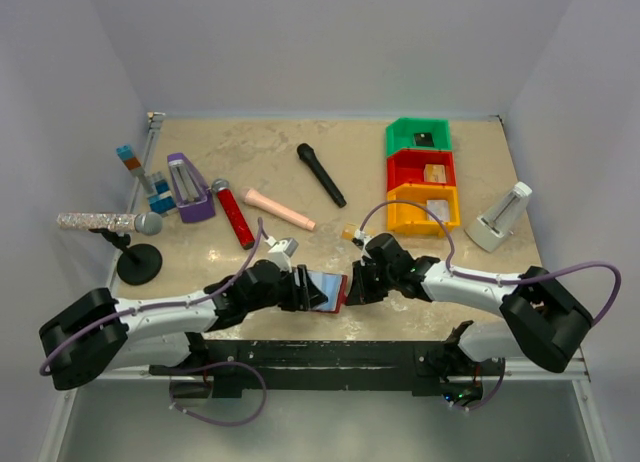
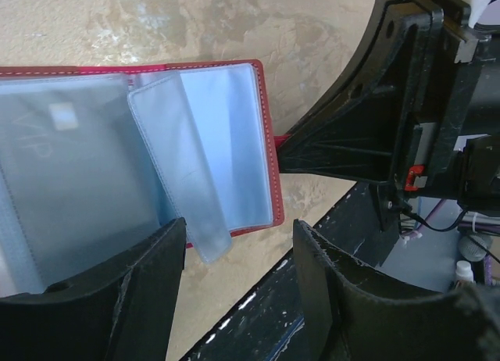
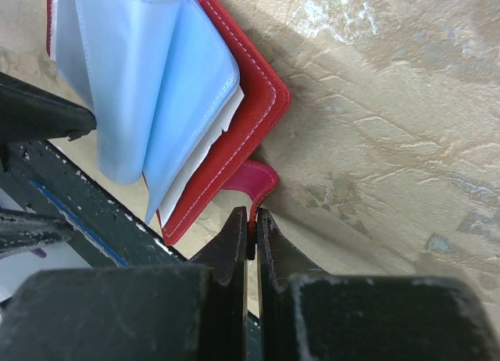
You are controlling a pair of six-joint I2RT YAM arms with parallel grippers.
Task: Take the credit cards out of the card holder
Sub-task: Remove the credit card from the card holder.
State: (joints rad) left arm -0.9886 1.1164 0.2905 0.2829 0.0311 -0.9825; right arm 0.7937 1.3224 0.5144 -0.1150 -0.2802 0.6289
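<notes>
The dark red card holder (image 1: 330, 291) lies open near the table's front edge, its pale blue sleeves (image 2: 195, 150) fanned out. My right gripper (image 3: 251, 220) is shut on its small red tab (image 3: 264, 179), seen also from above (image 1: 352, 286). My left gripper (image 2: 238, 232) is open at the holder's near edge, with one finger (image 2: 117, 298) in front of the sleeves; it also shows in the top view (image 1: 302, 290). A pale edge (image 3: 209, 146) shows between two sleeves. A black card (image 1: 424, 139), a tan card (image 1: 434, 172) and a pale card (image 1: 437, 208) lie in the bins.
Green (image 1: 398, 142), red (image 1: 396, 172) and yellow (image 1: 398, 214) bins stand at the back right, with a white stand (image 1: 500, 218) beside them. A red microphone (image 1: 232, 214), a black microphone (image 1: 321, 174), a pink cylinder (image 1: 279, 209), a purple holder (image 1: 188, 187) and a glitter microphone (image 1: 100, 222) lie left. A black rail (image 1: 330, 357) runs along the front.
</notes>
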